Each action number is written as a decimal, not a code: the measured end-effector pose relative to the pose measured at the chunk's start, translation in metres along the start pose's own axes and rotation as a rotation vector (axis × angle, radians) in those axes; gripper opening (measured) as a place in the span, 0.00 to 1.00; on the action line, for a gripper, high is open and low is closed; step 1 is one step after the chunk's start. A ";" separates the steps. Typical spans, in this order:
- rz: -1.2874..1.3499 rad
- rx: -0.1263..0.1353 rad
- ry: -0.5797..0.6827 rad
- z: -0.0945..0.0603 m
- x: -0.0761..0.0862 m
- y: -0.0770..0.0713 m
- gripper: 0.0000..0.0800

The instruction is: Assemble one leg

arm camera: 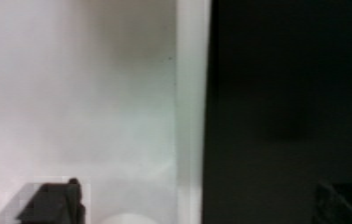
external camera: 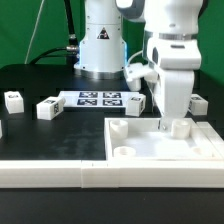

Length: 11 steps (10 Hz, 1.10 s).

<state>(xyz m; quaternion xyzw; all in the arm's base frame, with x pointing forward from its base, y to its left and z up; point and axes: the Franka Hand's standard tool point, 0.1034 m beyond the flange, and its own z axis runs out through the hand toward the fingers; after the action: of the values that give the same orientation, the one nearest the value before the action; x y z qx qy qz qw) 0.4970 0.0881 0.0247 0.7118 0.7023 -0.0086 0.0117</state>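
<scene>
No leg looks seated yet. The panel (external camera: pixel 150 145), lying toward the bench's near edge, shows empty corner sockets. The nearest leg (external camera: pixel 137 103) stands loose just behind it, beside the marker board (external camera: pixel 99 98). Two more legs (external camera: pixel 48 108) sit toward the bench edge at the exterior view's left. The gripper (external camera: pixel 171 123) is down on the panel, its jaws wide apart in the wrist view, clamping nothing I can make out.
</scene>
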 end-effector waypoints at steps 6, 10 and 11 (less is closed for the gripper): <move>0.284 -0.032 0.027 -0.038 0.046 -0.069 0.81; 0.449 -0.024 0.028 -0.038 0.042 -0.066 0.81; 0.541 -0.021 0.032 -0.037 0.043 -0.068 0.81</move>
<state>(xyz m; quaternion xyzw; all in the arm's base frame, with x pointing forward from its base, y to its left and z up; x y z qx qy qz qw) 0.4295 0.1331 0.0606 0.8734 0.4868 0.0133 0.0101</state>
